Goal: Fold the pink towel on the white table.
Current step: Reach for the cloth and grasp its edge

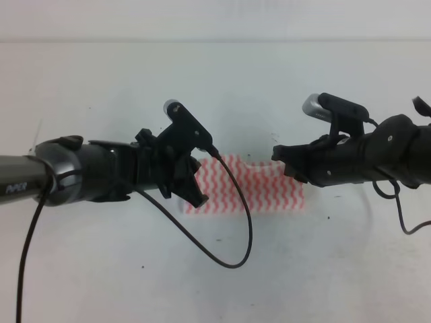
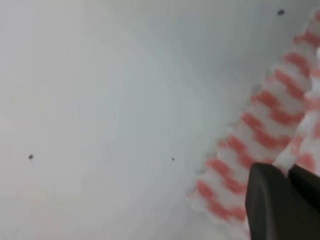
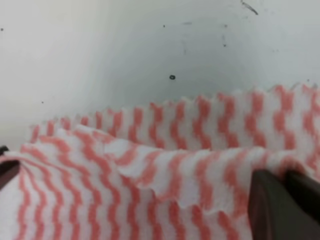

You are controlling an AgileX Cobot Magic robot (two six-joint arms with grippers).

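Note:
The pink towel (image 1: 259, 192) with its wavy pink-and-white stripes lies in the middle of the white table (image 1: 101, 74). My left gripper (image 1: 197, 194) is at the towel's left end. In the left wrist view the left gripper (image 2: 290, 175) has its dark fingers (image 2: 267, 205) closed together with a strip of the towel (image 2: 270, 120) running up between them. My right gripper (image 1: 281, 160) is at the towel's far right corner. Seen from the right wrist, the towel (image 3: 150, 165) is raised in a soft fold, and the right gripper (image 3: 285, 182) is pinched on its edge.
A black cable (image 1: 237, 259) hangs from the left arm and loops down over the table in front of the towel. Another cable (image 1: 404, 225) trails from the right arm. A small dark part (image 3: 7, 170) shows at the right wrist view's left edge.

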